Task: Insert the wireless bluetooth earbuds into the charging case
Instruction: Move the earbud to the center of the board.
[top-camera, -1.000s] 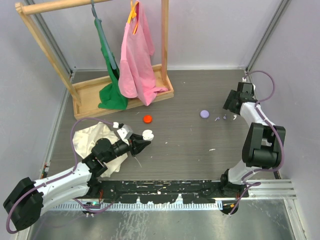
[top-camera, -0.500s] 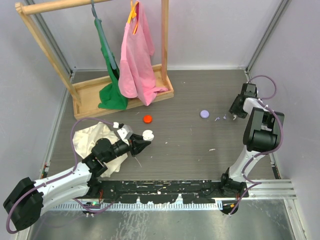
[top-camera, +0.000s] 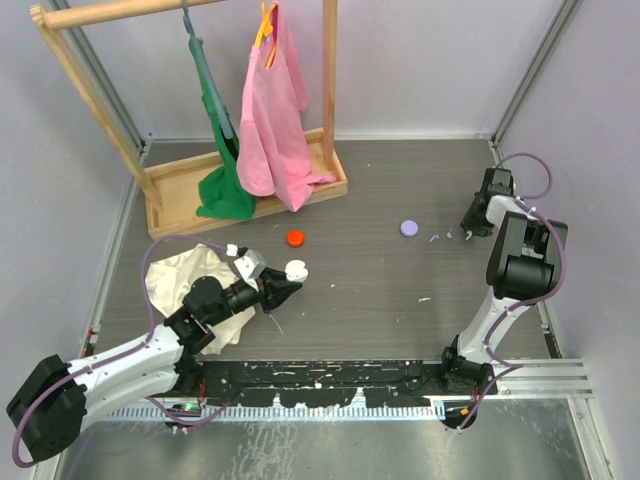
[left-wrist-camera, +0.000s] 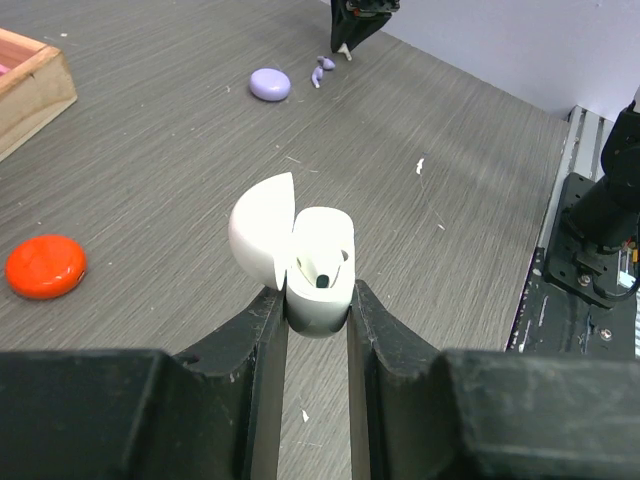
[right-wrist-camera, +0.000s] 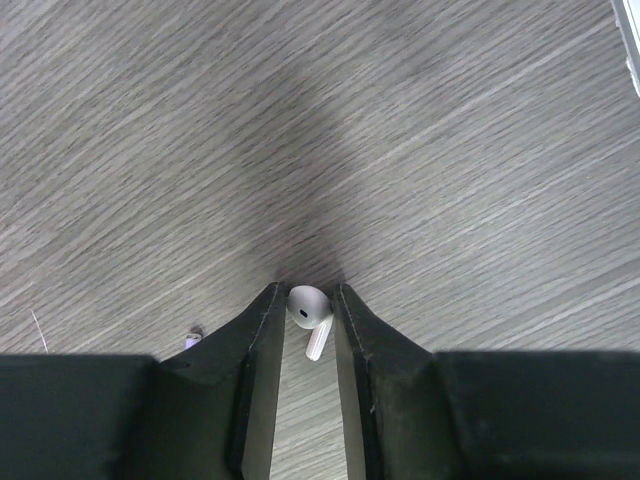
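Since a second ago the right arm has come down to the counter at the far right, its right claw (right-wrist-camera: 306, 293) clamped on a white earbud (right-wrist-camera: 308, 304), while the left claw (left-wrist-camera: 315, 296) stays clamped on the open white charging case (left-wrist-camera: 322, 250), near the red cap (left-wrist-camera: 45, 266).

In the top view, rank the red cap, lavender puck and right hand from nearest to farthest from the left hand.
1. Red cap, just beyond the left hand.
2. Lavender puck, right of centre.
3. Right hand, far right.
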